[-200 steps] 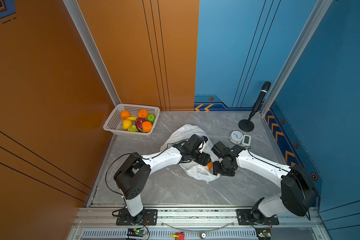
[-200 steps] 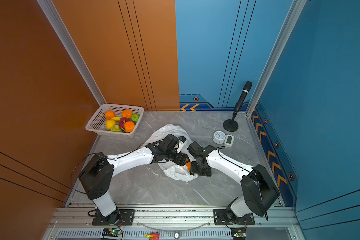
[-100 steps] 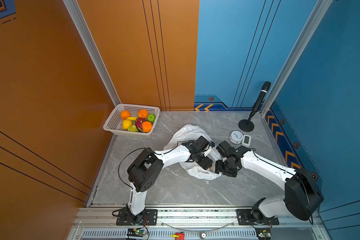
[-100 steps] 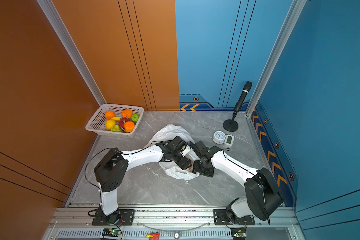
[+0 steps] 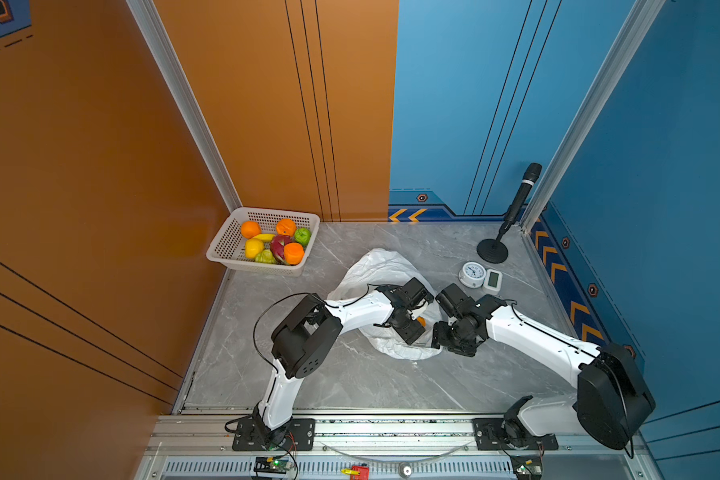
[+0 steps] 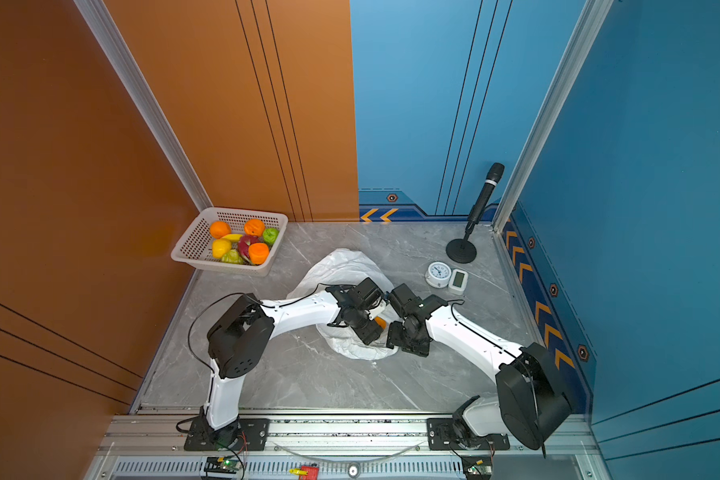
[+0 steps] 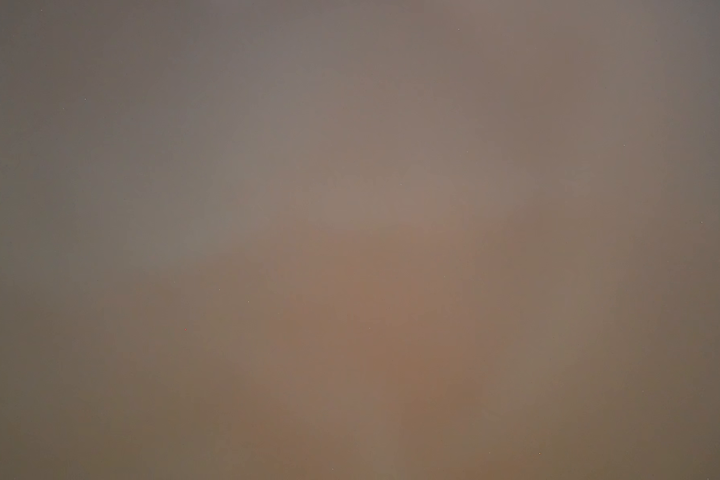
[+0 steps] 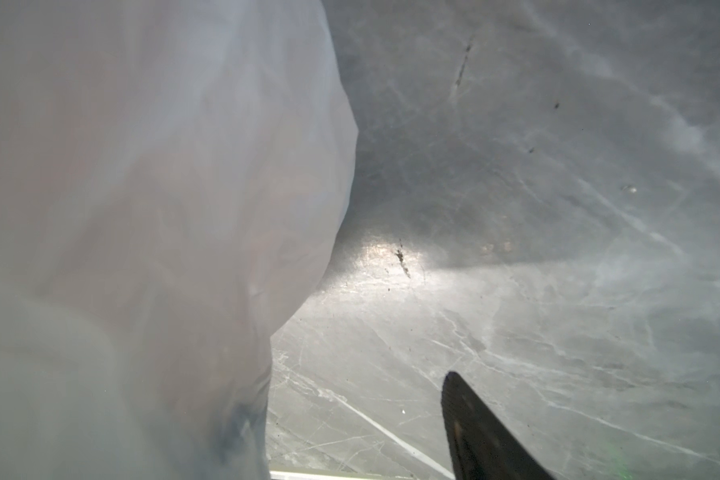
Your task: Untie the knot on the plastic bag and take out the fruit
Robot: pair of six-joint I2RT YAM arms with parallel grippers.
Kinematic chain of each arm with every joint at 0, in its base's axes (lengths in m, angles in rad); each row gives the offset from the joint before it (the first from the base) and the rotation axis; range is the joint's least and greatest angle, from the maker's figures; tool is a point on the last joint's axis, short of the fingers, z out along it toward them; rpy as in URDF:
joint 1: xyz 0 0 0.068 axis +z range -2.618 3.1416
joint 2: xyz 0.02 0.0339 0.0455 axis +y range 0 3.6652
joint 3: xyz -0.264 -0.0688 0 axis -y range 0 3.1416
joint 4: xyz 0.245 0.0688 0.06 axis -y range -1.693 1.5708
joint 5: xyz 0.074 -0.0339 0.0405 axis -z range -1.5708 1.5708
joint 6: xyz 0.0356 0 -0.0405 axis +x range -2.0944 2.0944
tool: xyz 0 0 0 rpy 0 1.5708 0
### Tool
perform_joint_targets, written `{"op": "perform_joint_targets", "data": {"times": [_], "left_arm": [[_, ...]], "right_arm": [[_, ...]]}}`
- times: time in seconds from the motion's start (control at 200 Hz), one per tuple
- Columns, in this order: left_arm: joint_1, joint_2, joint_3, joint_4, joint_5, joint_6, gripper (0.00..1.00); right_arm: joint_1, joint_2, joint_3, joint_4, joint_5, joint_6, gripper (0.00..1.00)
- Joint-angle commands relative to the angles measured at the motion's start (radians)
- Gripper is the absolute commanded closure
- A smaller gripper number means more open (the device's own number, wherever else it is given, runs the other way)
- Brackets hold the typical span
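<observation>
The white plastic bag (image 5: 381,270) (image 6: 341,266) lies crumpled mid-table. Its knot is hidden. My left gripper (image 5: 414,332) (image 6: 371,332) reaches into the bag's near end beside an orange fruit (image 5: 421,321) (image 6: 380,322); its fingers are hidden there. Plastic covers the left wrist lens, leaving only a brown-orange blur. My right gripper (image 5: 441,338) (image 6: 395,338) (image 8: 341,395) sits low at the bag's right edge, open. One dark finger (image 8: 474,432) is clear over bare table, the other behind the bag's film (image 8: 142,208). More fruit lies in the basket (image 5: 225,249).
The white mesh basket (image 6: 192,245) stands in the back left corner against the orange wall. A round clock (image 5: 472,274) and a small white display (image 5: 492,279) sit right of the bag. A microphone on its stand (image 5: 516,208) rises at the back right.
My left arm has swung right and its gripper has moved down, deeper into the plastic. The right gripper has stayed in place.
</observation>
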Motion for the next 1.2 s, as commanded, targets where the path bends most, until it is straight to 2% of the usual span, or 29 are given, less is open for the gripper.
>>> {"op": "perform_joint_targets", "data": {"times": [0.0, 0.21, 0.521, 0.861, 1.006, 1.196], "left_arm": [[-0.005, -0.008, 0.043, -0.048, -0.044, 0.013, 0.29], [0.000, -0.060, 0.041, -0.018, -0.011, -0.018, 0.40], [0.006, -0.178, -0.060, 0.086, 0.088, -0.024, 0.41], [0.002, -0.318, -0.195, 0.185, 0.142, 0.015, 0.40], [0.004, -0.403, -0.249, 0.244, 0.158, 0.021, 0.40], [0.010, -0.495, -0.294, 0.306, 0.163, 0.021, 0.40]], "right_arm": [[-0.009, -0.021, -0.013, -0.006, 0.009, 0.017, 0.30], [-0.013, -0.022, -0.004, -0.006, 0.011, 0.023, 0.30], [-0.052, -0.041, 0.023, -0.001, -0.001, 0.077, 0.30], [-0.135, -0.030, 0.039, 0.002, -0.017, 0.129, 0.31], [-0.134, -0.034, 0.043, 0.007, -0.032, 0.122, 0.22], [-0.134, -0.109, 0.082, 0.005, -0.052, 0.118, 0.10]]}}
